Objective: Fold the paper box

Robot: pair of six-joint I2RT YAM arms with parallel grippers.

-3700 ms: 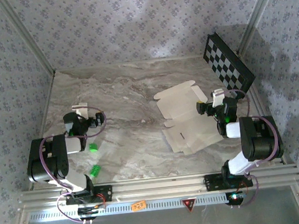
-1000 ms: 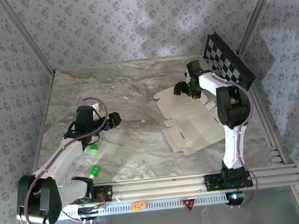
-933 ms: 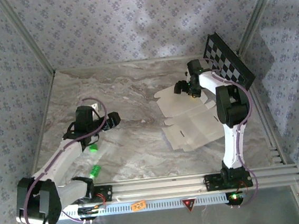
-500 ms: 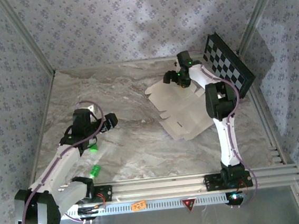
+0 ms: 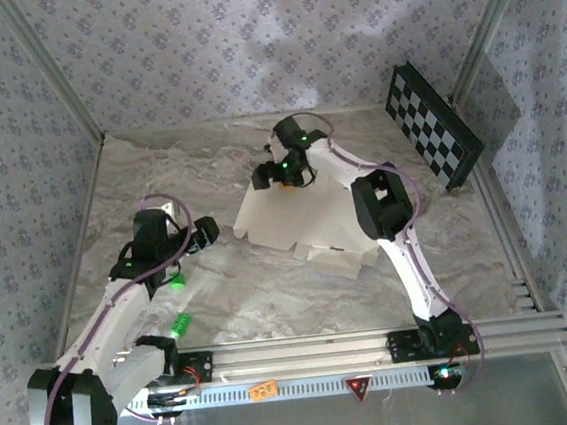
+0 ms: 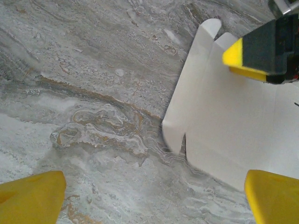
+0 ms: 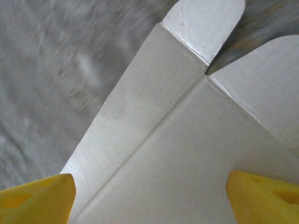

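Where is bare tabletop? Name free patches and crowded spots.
Free: the far-left table corner, left of the paper box; the strip between the box and the checkerboard panel; the near-middle before the front rail. Crowded: the right gripper over the box, the left gripper by the green pieces.

The paper box (image 5: 304, 220) is thin cardboard, cream-white on the side that I see. It is matt and smooth, with fine pressed crease lines, and close under my right wrist it has a faint pearly sheen. The table (image 5: 241, 297) looks like grey marble with brown veins, smooth with a soft shine. The pads of my left gripper (image 6: 152, 198) and my right gripper (image 7: 149, 195) are yellow, matt and rubber-like. My arms have white and black shells, like glossy plastic. The rail (image 5: 307, 351) is brushed metal. The walls (image 5: 197, 40) carry a matt flowered pattern; paper or cloth, I cannot tell. The checkerboard panel (image 5: 434, 126) is matt.
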